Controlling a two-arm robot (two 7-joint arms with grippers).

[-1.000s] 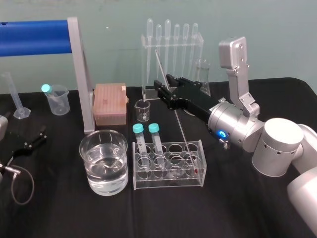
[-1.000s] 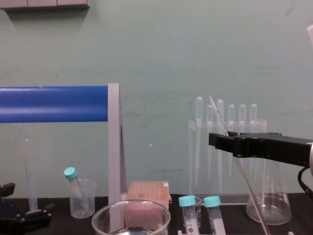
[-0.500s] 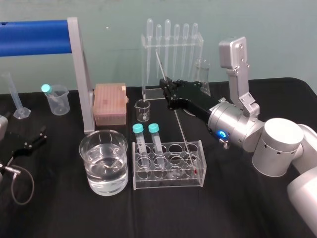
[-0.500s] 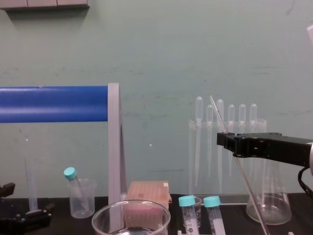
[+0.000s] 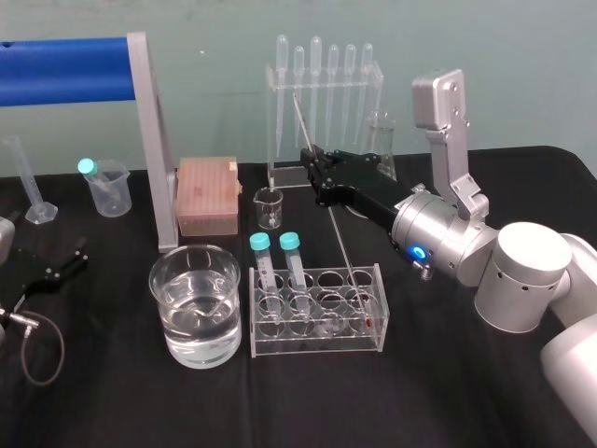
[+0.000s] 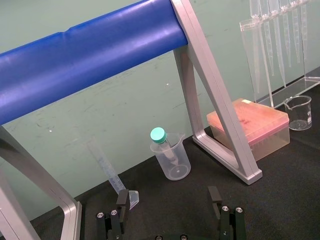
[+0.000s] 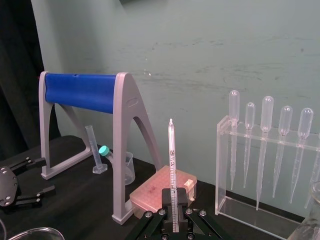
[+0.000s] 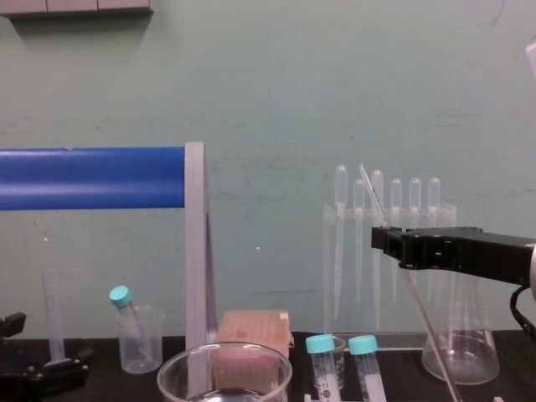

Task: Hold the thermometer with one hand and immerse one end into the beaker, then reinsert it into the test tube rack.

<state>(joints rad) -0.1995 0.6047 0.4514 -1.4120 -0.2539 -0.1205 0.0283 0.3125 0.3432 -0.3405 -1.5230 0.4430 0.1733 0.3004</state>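
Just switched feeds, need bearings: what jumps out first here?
The right gripper, mid-table, is shut on the thermometer, whose lower end sits in the test tube rack. The part-filled beaker stands left of it; a blue bar spans rear left, the left gripper parked below.

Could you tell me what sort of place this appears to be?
Probably a chemistry lab bench: pipettes in a clear stand, a tube rack, a water-filled beaker, and the right gripper shut on a thermometer. The left gripper rests open at the left.
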